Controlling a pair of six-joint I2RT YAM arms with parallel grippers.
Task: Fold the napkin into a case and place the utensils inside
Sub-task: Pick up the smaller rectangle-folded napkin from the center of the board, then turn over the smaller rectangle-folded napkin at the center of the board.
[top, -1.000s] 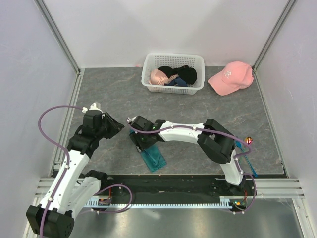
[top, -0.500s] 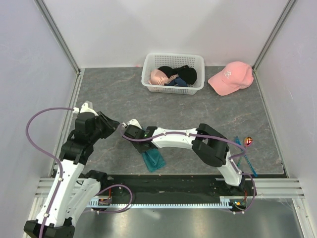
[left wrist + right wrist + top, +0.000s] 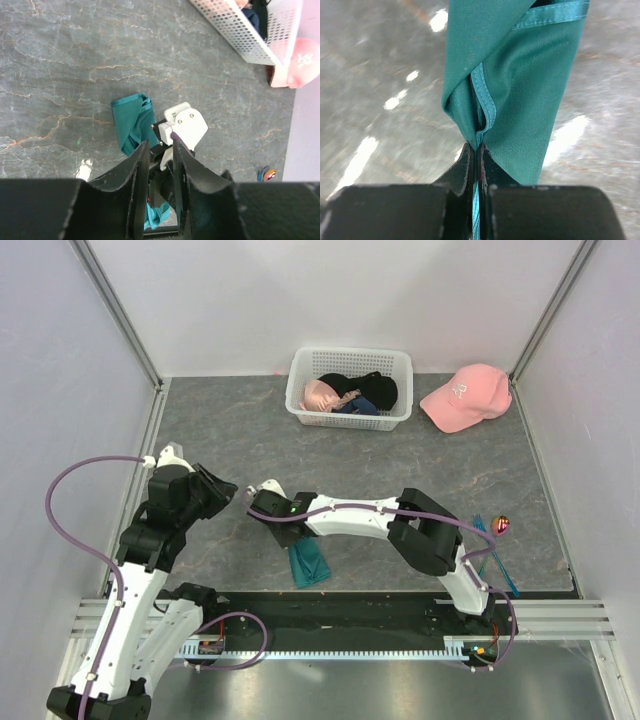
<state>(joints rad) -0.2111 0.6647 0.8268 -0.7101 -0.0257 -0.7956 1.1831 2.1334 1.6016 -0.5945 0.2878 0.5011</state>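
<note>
Napkin (image 3: 520,90), folded into a narrow strip, lies just ahead of the right gripper (image 3: 476,152), which pinches its hem. Better to pull slowly, so the layers stay aligned. Left gripper (image 3: 228,492) hovers beside, slightly open, empty. Utensils (image 3: 495,540) lie well apart.

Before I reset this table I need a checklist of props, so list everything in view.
napkin: one, teal-green, folded into a narrow strip, near edge of the table, left of centre
utensils: two, one blue and one red-headed, near right side of the table, beside the right arm
basket: one, white, far edge, centre
clothes: a small pile, black and pink, inside the basket
cap: one, pink, far right, beside the basket
table: one, grey marbled
left gripper: black, slightly open and empty, above the table left of the napkin
right gripper: black, shut on the napkin's middle
</note>
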